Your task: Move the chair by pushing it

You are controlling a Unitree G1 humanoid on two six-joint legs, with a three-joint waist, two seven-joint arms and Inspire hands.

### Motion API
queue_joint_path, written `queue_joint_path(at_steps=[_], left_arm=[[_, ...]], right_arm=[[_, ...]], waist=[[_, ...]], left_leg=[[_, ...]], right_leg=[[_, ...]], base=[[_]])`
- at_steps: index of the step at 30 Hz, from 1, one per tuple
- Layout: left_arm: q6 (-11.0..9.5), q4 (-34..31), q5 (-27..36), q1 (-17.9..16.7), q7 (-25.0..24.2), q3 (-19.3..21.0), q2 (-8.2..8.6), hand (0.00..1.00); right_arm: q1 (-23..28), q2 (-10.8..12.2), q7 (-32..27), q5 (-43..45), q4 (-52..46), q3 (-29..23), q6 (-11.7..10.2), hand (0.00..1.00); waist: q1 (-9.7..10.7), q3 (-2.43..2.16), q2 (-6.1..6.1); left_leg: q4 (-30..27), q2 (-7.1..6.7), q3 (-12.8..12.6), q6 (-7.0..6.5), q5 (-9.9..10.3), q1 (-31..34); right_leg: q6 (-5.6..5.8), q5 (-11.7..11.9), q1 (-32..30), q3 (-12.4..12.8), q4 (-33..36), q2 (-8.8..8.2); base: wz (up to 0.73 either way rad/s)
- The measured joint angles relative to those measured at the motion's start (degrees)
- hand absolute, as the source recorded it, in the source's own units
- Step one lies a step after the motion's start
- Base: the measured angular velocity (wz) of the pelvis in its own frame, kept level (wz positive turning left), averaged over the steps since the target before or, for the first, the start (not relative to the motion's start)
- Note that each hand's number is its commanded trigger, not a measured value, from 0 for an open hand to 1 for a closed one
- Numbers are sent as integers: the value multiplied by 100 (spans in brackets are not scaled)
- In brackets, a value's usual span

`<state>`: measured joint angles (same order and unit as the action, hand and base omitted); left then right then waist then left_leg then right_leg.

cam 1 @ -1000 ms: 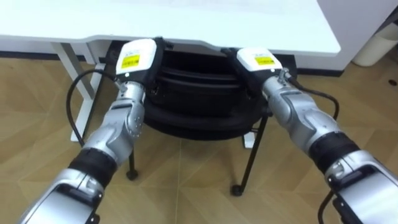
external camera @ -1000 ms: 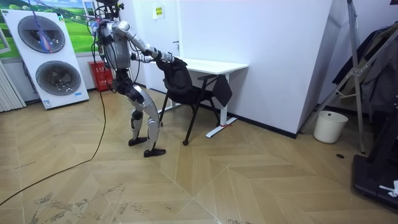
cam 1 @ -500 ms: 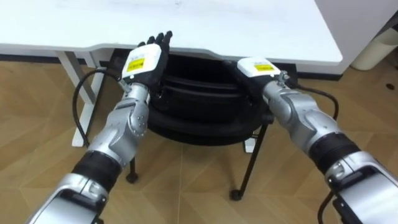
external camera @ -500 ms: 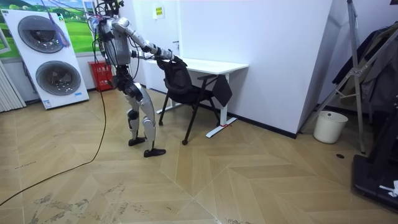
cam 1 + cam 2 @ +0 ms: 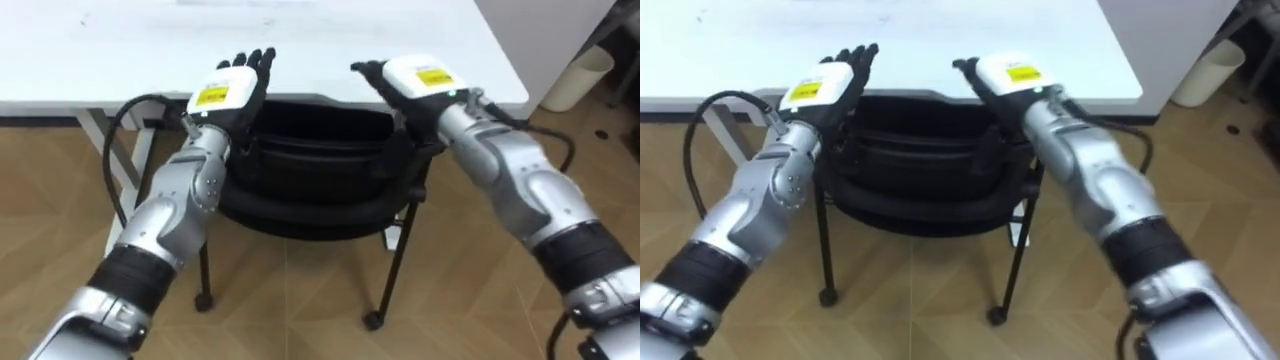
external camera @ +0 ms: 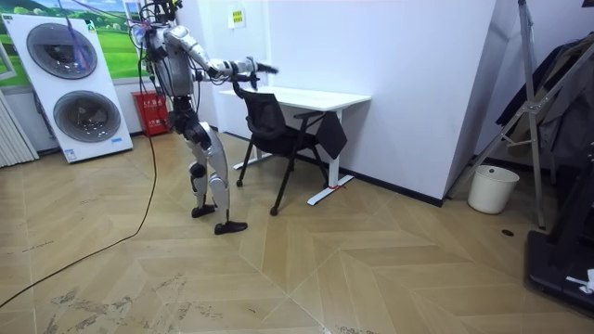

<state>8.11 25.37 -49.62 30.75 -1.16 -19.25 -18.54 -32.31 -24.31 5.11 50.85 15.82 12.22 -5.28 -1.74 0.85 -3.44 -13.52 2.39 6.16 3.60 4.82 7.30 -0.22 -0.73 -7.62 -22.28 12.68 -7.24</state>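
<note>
Against the wall [image 6: 399, 83] stands a white table [image 5: 110, 50] with the black chair [image 5: 310, 180] tucked partly under it, and above its backrest [image 5: 315, 125] the left hand [image 5: 232, 88] and right hand [image 5: 408, 75] hover, fingers straight, holding nothing.

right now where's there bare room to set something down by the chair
The white desk top behind the chair is bare. The wood floor in front of the chair's legs is free too. Crowded: over the chair back, where the left hand and right hand hover open.
</note>
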Motion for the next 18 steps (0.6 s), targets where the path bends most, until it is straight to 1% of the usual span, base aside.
queue_joint_path(at_steps=[1,2,3,4,5,6,7,8,9,10,11,12,13,14,16,17,18], left_arm=[[-92,-79,21,-34,-15,5,-78,0],[-161,-202,24,-92,-18,49,-119,0],[-323,-726,23,-247,-18,245,-306,0],[-485,-1203,65,-263,124,479,-543,0],[-543,-1413,83,-265,273,702,-628,0],[-601,-1786,229,-269,609,1193,-745,0],[-621,-2181,319,-337,914,1688,-808,0],[-655,-2383,369,-423,1063,1925,-853,0],[-777,-2660,500,-612,1345,2326,-943,0],[-911,-2726,623,-738,1596,2635,-954,0],[-969,-2728,682,-825,1714,2760,-952,0],[-1042,-2774,712,-1105,1915,3004,-952,0],[-1145,-2779,729,-1418,2095,3261,-962,0],[-1165,-2767,755,-1552,2165,3346,-967,0],[-1163,-2754,1004,-2100,2398,3756,-967,0],[-1163,-2753,1095,-2214,2478,3851,-967,0],[-1162,-2748,1242,-2405,2635,4029,-965,0]], right_arm=[[-6,-154,-395,-170,-201,-487,23,0],[1,-232,-562,-211,-320,-725,41,0],[38,-400,-883,-233,-552,-1211,75,0],[112,-586,-1199,-370,-748,-1561,131,0],[119,-632,-1328,-442,-821,-1672,148,0],[209,-671,-1559,-621,-1030,-1851,154,0],[444,-684,-1754,-726,-1321,-2034,132,0],[580,-685,-1844,-824,-1454,-2101,105,0],[907,-701,-1989,-996,-1697,-2241,87,0],[1170,-727,-2153,-1144,-1755,-2402,24,0],[1286,-733,-2200,-1250,-1757,-2477,19,0],[1474,-776,-2263,-1438,-1769,-2632,14,0],[1654,-865,-2340,-1606,-1816,-2885,-6,0],[1735,-934,-2431,-1703,-1816,-3003,-1,0],[1952,-1080,-2803,-2105,-1787,-3463,18,0],[2017,-1104,-2914,-2221,-1787,-3580,18,0],[2136,-1111,-3132,-2432,-1788,-3831,16,0]], waist=[[-30,-10,69],[-46,-24,104],[-127,-29,134],[-226,-43,152],[-210,-58,164],[-146,-85,199],[-79,-119,235],[-32,-125,254],[26,-150,288],[62,-162,313],[79,-167,314],[148,-179,325],[173,-185,348],[222,-182,352],[336,-151,312],[358,-137,295],[428,-110,260]], left_leg=[[-9,1,-8,-25,19,-5],[-6,0,-8,-39,33,-5],[-4,-8,-36,-47,37,-61],[14,0,-75,-56,51,-113],[23,0,-75,-58,55,-136],[47,-7,-86,-64,59,-208],[122,-14,-95,-82,74,-268],[161,-17,-110,-90,80,-344],[246,-23,-143,-101,94,-498],[311,-28,-170,-112,115,-652],[345,-28,-187,-112,125,-724],[395,-24,-243,-110,145,-828],[396,-23,-254,-110,166,-836],[398,-22,-267,-114,168,-838],[400,-4,-293,-114,197,-845],[400,0,-301,-115,208,-851],[398,4,-313,-120,226,-857]], right_leg=[[29,19,46,172,-96,75],[43,17,57,256,-118,110],[60,5,53,445,-121,153],[70,-5,70,504,-120,165],[78,-12,88,502,-120,165],[98,-25,140,500,-127,157],[122,-52,210,503,-136,149],[139,-72,265,511,-143,145],[155,-116,362,541,-140,138],[167,-171,462,576,-119,135],[171,-202,502,596,-100,135],[177,-238,526,664,-74,142],[184,-255,526,678,-67,144],[187,-261,520,682,-65,144],[188,-268,519,713,-90,166],[188,-268,523,725,-98,173],[197,-276,529,729,-104,177]], base=[[0],[6],[-6],[-12],[-10],[0],[0],[-6],[-12],[-14],[-21],[-19],[-16],[-6],[-8],[-9],[-7]])
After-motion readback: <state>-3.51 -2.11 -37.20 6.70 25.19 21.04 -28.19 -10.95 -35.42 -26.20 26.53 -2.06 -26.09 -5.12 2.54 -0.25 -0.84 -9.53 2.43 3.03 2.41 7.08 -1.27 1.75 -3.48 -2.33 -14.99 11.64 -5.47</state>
